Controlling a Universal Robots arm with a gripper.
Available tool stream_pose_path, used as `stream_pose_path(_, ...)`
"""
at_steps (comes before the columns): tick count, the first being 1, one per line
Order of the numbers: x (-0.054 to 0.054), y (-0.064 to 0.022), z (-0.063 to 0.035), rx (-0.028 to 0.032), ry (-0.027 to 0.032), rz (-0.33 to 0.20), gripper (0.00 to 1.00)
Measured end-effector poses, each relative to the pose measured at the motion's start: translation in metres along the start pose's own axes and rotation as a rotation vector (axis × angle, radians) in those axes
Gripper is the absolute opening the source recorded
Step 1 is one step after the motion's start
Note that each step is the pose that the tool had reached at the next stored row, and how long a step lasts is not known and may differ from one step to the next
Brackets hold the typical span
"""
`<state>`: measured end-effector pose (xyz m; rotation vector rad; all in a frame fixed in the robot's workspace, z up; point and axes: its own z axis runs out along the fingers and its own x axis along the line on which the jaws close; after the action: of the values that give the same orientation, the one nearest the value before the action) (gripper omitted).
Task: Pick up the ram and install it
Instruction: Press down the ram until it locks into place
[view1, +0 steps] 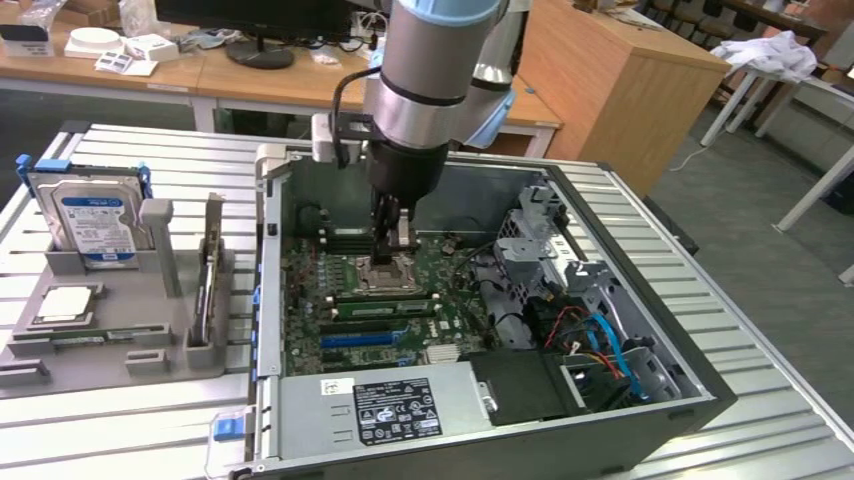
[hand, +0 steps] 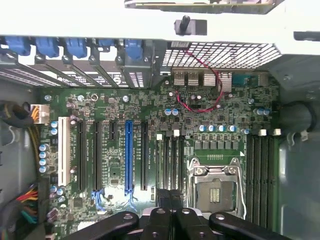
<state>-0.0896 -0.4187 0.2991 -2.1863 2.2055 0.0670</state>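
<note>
The gripper (view1: 391, 258) is low inside the open case (view1: 271, 300), just above the socket (view1: 387, 275) on the motherboard (view1: 314, 290). Its fingers are pressed together. In the wrist view the two dark fingertips (hand: 163, 199) touch each other at the near end of the black memory slots (hand: 170, 160), which run beside the socket (hand: 215, 192). Nothing is held between them.

In the exterior view a long green strip with small dark parts, which looks like the ram (view1: 380, 307), lies along the memory slots just beside the socket, on the side of the blue slot (view1: 360, 338). It stands on edge in line with the slots, but I cannot tell if it is fully seated. The gripper is near it; whether it touches it is not clear.

The blue slot (hand: 128, 155) stands further from the socket than the memory slots. Well apart from the socket, outside the case, a hard drive (view1: 94, 215) stands upright in a grey holder (view1: 160, 330).
</note>
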Motion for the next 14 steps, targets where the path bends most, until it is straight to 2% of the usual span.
stream_pose_path(5,-0.001,0.0001,-0.0095,0.0001,-0.0001,0.0,0.11)
stream_pose_path(14,-0.001,0.0001,-0.0188,0.0001,-0.0003,0.0,0.11)
